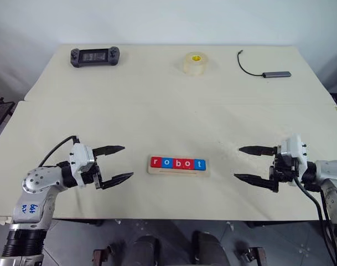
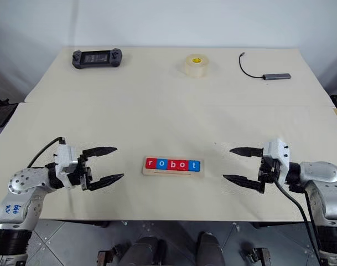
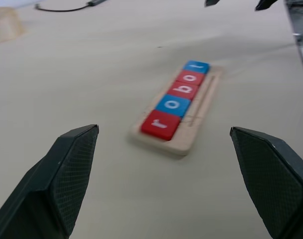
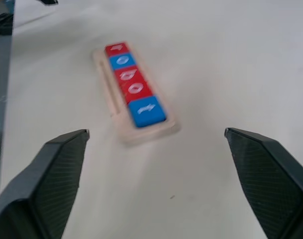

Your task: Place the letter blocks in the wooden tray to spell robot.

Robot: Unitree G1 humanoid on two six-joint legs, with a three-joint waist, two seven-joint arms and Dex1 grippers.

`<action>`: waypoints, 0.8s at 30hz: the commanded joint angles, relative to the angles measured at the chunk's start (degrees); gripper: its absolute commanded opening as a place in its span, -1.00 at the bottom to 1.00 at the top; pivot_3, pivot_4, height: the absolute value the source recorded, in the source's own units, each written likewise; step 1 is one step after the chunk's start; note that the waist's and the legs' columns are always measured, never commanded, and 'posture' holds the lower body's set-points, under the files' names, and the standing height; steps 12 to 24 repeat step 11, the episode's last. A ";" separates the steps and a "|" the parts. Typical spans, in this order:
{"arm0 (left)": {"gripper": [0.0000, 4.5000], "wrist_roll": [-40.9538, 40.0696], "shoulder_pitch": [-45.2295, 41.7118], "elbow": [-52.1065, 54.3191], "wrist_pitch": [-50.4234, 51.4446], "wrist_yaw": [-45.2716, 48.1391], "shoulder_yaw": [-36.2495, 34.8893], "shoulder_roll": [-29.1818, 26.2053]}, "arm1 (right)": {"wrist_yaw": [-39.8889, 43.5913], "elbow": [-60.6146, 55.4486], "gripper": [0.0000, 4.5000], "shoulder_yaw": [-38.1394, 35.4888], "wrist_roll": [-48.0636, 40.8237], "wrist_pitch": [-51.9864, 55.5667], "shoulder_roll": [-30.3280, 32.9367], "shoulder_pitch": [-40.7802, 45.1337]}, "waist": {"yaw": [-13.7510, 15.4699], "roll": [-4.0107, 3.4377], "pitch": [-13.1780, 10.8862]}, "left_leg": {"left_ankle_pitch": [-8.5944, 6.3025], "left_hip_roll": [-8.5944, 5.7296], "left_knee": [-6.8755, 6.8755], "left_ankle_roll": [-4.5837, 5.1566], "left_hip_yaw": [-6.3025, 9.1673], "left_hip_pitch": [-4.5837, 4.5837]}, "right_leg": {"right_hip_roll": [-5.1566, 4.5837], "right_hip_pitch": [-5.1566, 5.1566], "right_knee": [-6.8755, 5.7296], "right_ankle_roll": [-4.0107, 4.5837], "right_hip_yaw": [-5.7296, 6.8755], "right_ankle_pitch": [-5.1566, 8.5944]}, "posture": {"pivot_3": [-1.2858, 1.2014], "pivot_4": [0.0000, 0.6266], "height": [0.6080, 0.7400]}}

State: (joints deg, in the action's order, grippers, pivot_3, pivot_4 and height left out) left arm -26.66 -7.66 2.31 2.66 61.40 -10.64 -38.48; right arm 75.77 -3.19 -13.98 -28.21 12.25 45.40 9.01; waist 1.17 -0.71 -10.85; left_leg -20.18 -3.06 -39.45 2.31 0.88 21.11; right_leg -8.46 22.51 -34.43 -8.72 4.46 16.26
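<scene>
The wooden tray (image 1: pixel 178 168) lies on the counter (image 1: pixel 168 105) straight ahead of me, midway between my two hands, its long axis running side to side. All five letter blocks (image 1: pixel 177 163) sit in it, touching edge to edge in one row along the far side of the tray, and they read r, o, b, o, t from my left to my right: red, blue, red, red, blue. A bare strip with the groove shows along the near side.

My left gripper (image 1: pixel 117 163) hovers off the r end with its fingers spread wide and nothing between them, pointing roughly level toward the tray. My right gripper (image 1: pixel 247 163) mirrors it off the t end, fingers likewise spread and empty. Both are well apart from the tray, and neither looks clearly nearer, so each arm faces one short end along the tray's length.

I judge the word is spelled and nothing is left to grasp; any coming move would be away from the tray, and should avoid sweeping along that axis and nudging the row
</scene>
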 commanded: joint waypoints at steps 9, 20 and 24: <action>1.00 1.29 0.50 -0.23 -1.25 -2.38 -1.41 -0.36 | -3.79 4.32 0.97 -0.88 0.44 -8.40 -3.55 0.36 | 0.09 0.00 0.00 | -0.01 -0.04 0.00 0.02 0.01 0.04 | -0.02 0.00 0.02 0.00 0.00 0.00 | 0.03 -0.52 1.00; 1.00 1.58 0.36 -0.42 -1.64 -2.63 -1.55 -0.35 | -4.50 4.29 0.97 -0.82 0.01 -8.24 -3.89 1.13 | 0.08 0.00 0.00 | -0.01 -0.04 0.00 0.02 0.01 0.04 | -0.02 0.00 0.02 0.00 0.00 0.00 | 0.03 -0.52 1.00; 1.00 1.58 0.36 -0.42 -1.64 -2.63 -1.55 -0.35 | -4.50 4.29 0.97 -0.82 0.01 -8.24 -3.89 1.13 | 0.08 0.00 0.00 | -0.01 -0.04 0.00 0.02 0.01 0.04 | -0.02 0.00 0.02 0.00 0.00 0.00 | 0.03 -0.52 1.00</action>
